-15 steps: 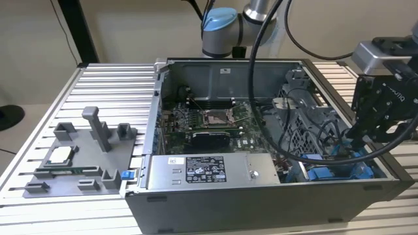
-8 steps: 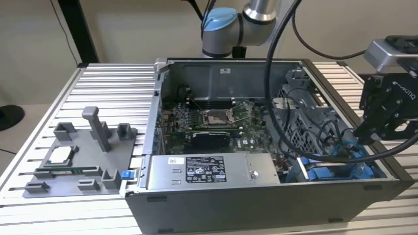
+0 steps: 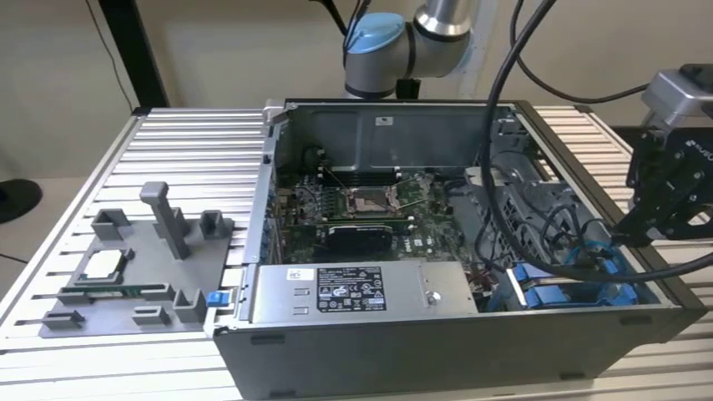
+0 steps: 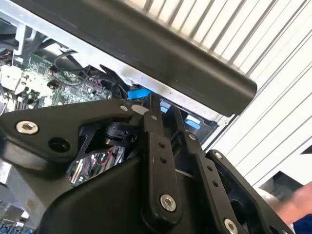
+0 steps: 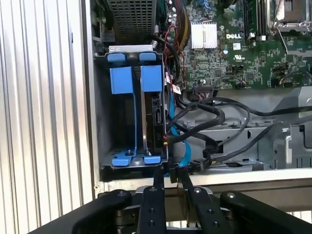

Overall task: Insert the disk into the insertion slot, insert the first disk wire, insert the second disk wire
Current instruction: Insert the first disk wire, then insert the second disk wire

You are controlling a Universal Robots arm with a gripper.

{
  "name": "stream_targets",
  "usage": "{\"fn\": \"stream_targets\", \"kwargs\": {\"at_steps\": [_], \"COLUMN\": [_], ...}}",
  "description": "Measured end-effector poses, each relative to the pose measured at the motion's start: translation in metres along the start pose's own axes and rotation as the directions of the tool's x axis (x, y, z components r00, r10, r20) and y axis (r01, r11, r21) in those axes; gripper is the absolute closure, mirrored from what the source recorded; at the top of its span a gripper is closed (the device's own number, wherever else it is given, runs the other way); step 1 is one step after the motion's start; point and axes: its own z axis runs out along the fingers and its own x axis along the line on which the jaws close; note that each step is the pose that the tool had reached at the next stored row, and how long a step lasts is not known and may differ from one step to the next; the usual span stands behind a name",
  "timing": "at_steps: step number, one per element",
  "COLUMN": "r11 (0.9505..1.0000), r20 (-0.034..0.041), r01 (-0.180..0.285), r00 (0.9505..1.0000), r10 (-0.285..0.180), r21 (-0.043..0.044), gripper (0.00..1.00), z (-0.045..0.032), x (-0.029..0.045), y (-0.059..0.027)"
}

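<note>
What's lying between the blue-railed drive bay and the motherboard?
In the first wrist view, a tangle of black cables and one blue cable fills the stretch between the insertion slot and the motherboard.

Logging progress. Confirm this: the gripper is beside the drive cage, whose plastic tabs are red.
Not quite. The gripper is beside the drive cage, but its plastic tabs are blue, not red; the first wrist view shows it.

Arm (image 3: pixel 385 42): blue-capped joint at far centre in the exterior view, grey wrist (image 3: pixel 682 93) out at the exterior view's right, black gripper (image 3: pixel 629 232) hanging below it, tilted down and toward the exterior view's left, tip low at the near right.
</note>
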Motion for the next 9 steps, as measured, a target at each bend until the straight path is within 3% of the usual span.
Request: {"fn": "stream_targets", "kwargs": {"at_steps": [2, 5, 9], "r11": [1.0000, 0.9999, 0.9999], "r20": [0.0122, 0.0445, 0.0637], "r01": [0.006, 0.009, 0.010], "r00": [0.9999, 0.9990, 0.9979], "r10": [-0.006, -0.008, -0.009], "r21": [-0.0024, -0.0054, -0.0065], "gripper": [0.00, 0.00, 0.00], "z": [0.0004, 0.0013, 0.0059], "x": [0.0001, 0.0002, 0.0020], "y": [0.0000, -0.0003, -0.0006]}}
